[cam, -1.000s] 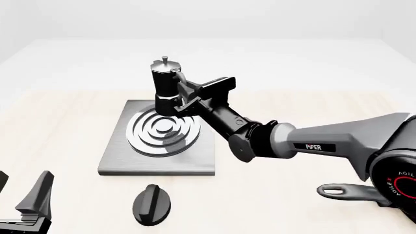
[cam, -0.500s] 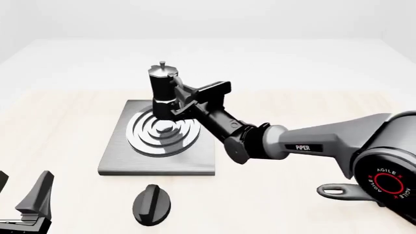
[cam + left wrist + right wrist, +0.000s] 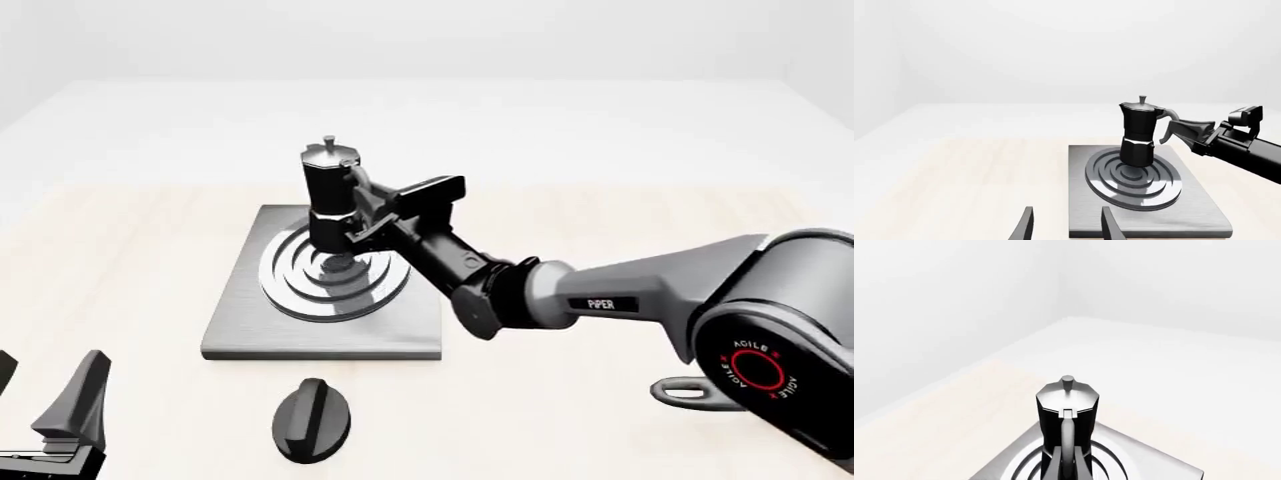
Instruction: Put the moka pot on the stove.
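Pot: small black waisted moka pot with silver lid (image 3: 328, 200), upright over the burner rings of the flat square grey metal stove (image 3: 240, 320).
Right gripper (image 3: 360, 222): clamped on the pot's curved handle.
Left gripper (image 3: 54, 415): fingers spread, empty, near desk edge.
Desk (image 3: 120, 260): pale wood.

The moka pot (image 3: 327, 205) was black in the body and handle with a shiny silver lid and knob, and the stove (image 3: 240, 320) was a flat grey metal plate bearing a burner pattern of shiny concentric silver rings. The oval knob (image 3: 311, 420) was plain black, while the table (image 3: 120, 260) showed a pale, cream wood grain under a white backdrop. The right arm (image 3: 641, 295) was grey with a black forearm, white "PIPER" lettering and a red ring mark on its dark base joint; the right gripper (image 3: 358, 228) and left gripper (image 3: 54, 405) were black to dark grey.
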